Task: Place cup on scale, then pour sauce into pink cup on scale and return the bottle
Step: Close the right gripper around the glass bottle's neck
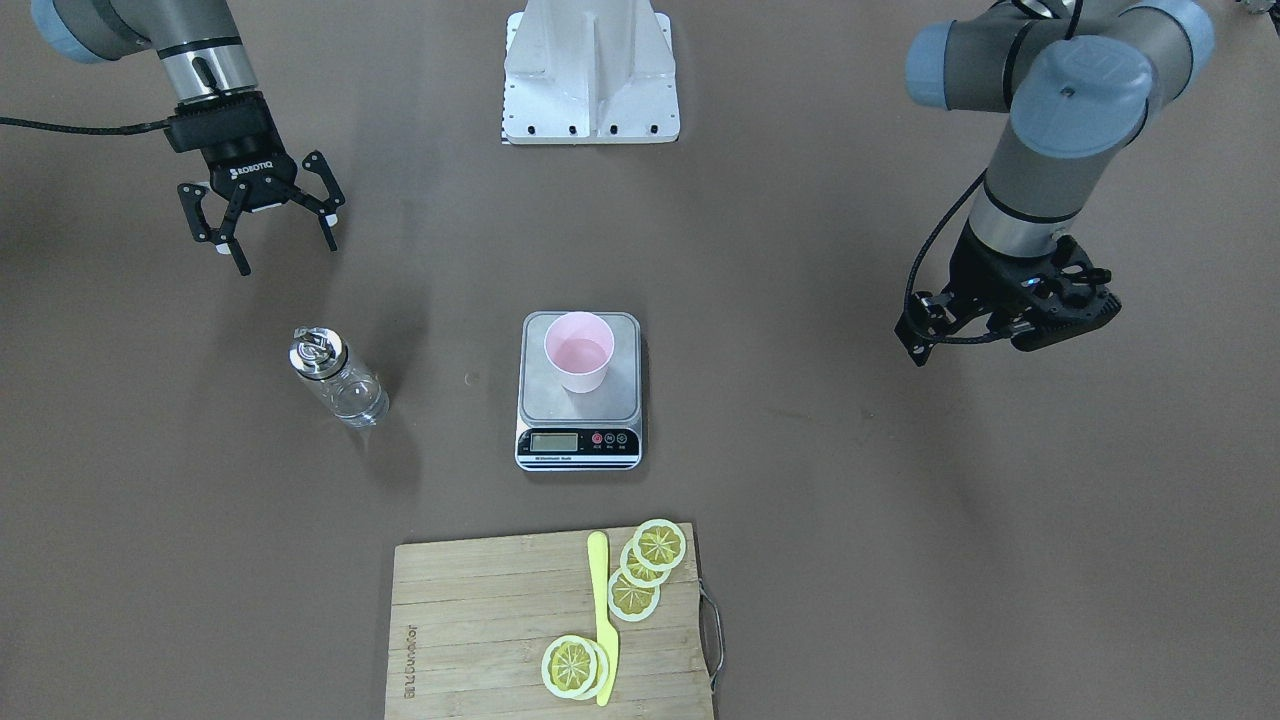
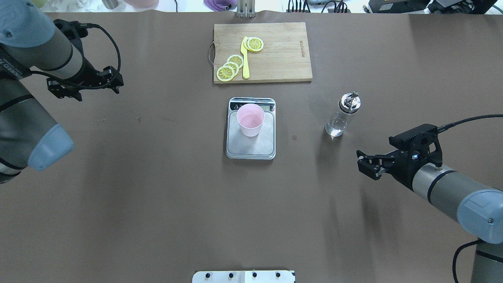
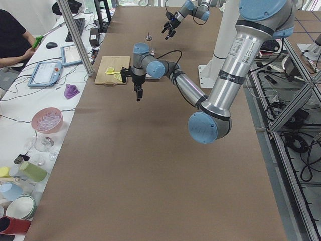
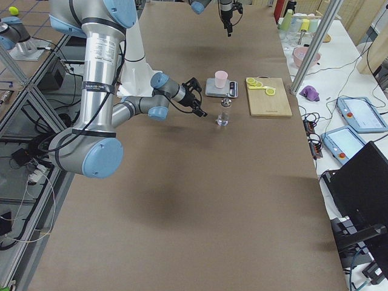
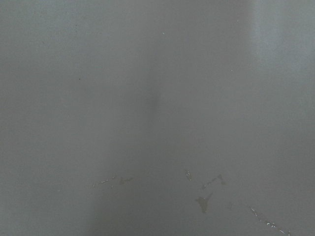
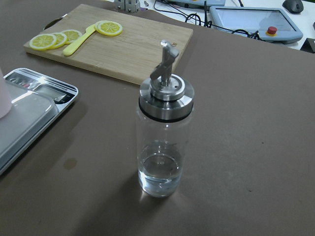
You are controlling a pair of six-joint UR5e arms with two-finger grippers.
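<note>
The cup [image 1: 579, 352] stood on the scale [image 1: 548, 400] at centre frame, the bottle [image 1: 340, 385] upright at left (untouched), the right gripper [image 1: 285, 252] splayed above it, the left gripper open.

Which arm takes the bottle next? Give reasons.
Right, likely. The right claw hangs open near the bottle, which is centred in its wrist view; the left claw is far across the scale.

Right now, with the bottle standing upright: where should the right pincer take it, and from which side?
Probably the clear glass body of the bottle, below the chrome collar. That wall is straight and round, while the top flares and carries the spout. Come in level from the robot's side, where the open right pincer faces it.
</note>
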